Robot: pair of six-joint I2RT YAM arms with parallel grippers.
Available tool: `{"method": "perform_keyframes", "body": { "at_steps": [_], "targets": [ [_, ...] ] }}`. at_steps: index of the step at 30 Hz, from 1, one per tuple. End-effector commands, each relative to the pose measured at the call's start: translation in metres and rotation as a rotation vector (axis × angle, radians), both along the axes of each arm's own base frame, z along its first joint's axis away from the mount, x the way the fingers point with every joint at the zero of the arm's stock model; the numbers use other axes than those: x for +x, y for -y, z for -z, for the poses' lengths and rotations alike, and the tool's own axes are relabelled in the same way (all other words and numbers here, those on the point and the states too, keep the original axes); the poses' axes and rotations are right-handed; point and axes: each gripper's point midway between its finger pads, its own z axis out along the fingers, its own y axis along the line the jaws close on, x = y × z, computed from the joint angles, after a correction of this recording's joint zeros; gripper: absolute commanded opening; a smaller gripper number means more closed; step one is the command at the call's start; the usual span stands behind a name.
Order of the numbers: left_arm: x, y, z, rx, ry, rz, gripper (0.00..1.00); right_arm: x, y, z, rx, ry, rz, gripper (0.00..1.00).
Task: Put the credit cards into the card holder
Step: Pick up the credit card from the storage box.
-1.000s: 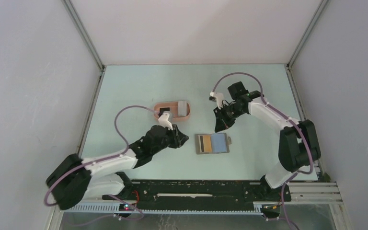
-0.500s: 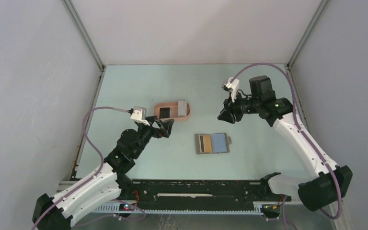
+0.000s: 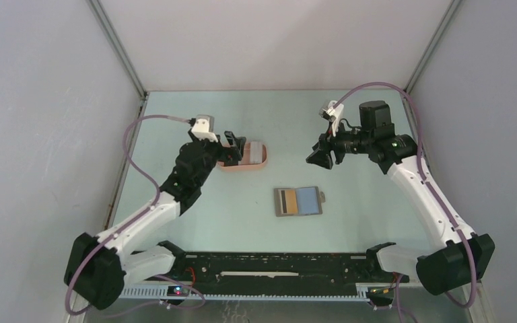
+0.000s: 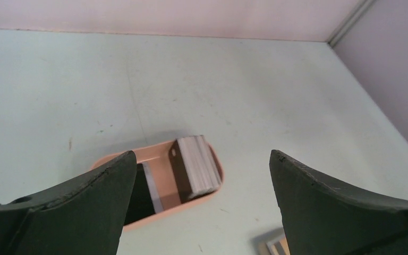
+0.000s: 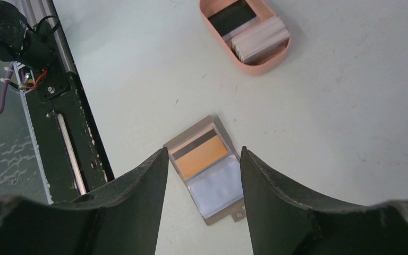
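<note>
Pale green table (image 3: 195, 114) spreads before you. Near its middle sits a pink tray (image 5: 255, 68), with a black card (image 5: 232, 16) and a whitish-grey stack (image 5: 260, 38) side by side inside. Your left gripper (image 3: 231, 149) hovers over its left end, fingers spread wide, holding nothing. Nearer you lies the grey wallet (image 3: 298, 214), open, showing an orange card (image 3: 285, 200) and a blue card (image 3: 306, 200). Your right gripper (image 3: 320, 158) hangs above the table beyond it, jaws apart, holding nothing.

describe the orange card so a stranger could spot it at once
On the pale green table, near its middle, lies an open grey wallet. The orange card sits in its left half, seen from overhead. Only it has a black stripe; the other half is pale blue.
</note>
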Motion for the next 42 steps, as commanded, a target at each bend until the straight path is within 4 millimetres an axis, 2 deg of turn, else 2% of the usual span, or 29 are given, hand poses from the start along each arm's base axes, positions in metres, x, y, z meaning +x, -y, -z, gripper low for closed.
{"method": "perform_keyframes", "body": {
  "at_steps": [1, 5, 8, 10, 12, 15, 18, 19, 22, 25, 31, 35, 42],
  "targets": [
    [0.039, -0.005, -0.009, -0.014, -0.003, -0.048, 1.0, -0.003, 0.003, 0.013, 0.014, -0.032, -0.024, 0.61],
    [0.069, 0.001, -0.01, -0.059, -0.036, -0.038, 1.0, 0.002, 0.002, 0.021, 0.0, -0.047, -0.022, 0.61],
    [0.079, 0.012, -0.008, -0.086, -0.07, 0.004, 0.99, 0.006, 0.004, 0.029, -0.021, -0.06, -0.011, 0.61],
    [0.08, 0.02, 0.004, -0.105, -0.098, 0.033, 0.96, 0.007, 0.005, 0.032, -0.033, -0.059, -0.004, 0.61],
    [0.081, 0.024, 0.028, -0.104, -0.145, 0.045, 0.92, 0.009, 0.006, 0.034, -0.043, -0.059, 0.003, 0.61],
    [0.089, 0.027, 0.046, -0.078, -0.206, 0.041, 0.86, 0.01, 0.007, 0.038, -0.051, -0.073, 0.005, 0.61],
    [0.09, 0.018, 0.067, -0.034, -0.267, -0.002, 0.85, 0.013, 0.008, 0.044, -0.058, -0.087, 0.008, 0.61],
    [0.091, 0.019, 0.068, -0.057, -0.261, 0.003, 0.85, 0.014, 0.007, 0.046, -0.061, -0.093, 0.005, 0.61],
    [0.088, 0.033, 0.08, -0.095, -0.295, 0.087, 0.85, 0.016, 0.005, 0.056, -0.068, -0.122, -0.003, 0.61],
    [0.091, 0.042, 0.101, -0.101, -0.376, 0.104, 0.84, 0.015, 0.001, 0.065, -0.067, -0.164, -0.023, 0.61],
    [0.1, 0.047, 0.118, -0.082, -0.442, 0.096, 0.84, 0.014, -0.002, 0.074, -0.084, -0.206, -0.042, 0.6],
    [0.1, 0.058, 0.134, -0.065, -0.508, 0.13, 0.79, 0.016, 0.0, 0.074, -0.089, -0.202, -0.033, 0.6],
    [0.095, 0.069, 0.142, -0.035, -0.54, 0.158, 0.77, 0.017, 0.003, 0.071, -0.086, -0.192, -0.025, 0.6]
  ]
}}
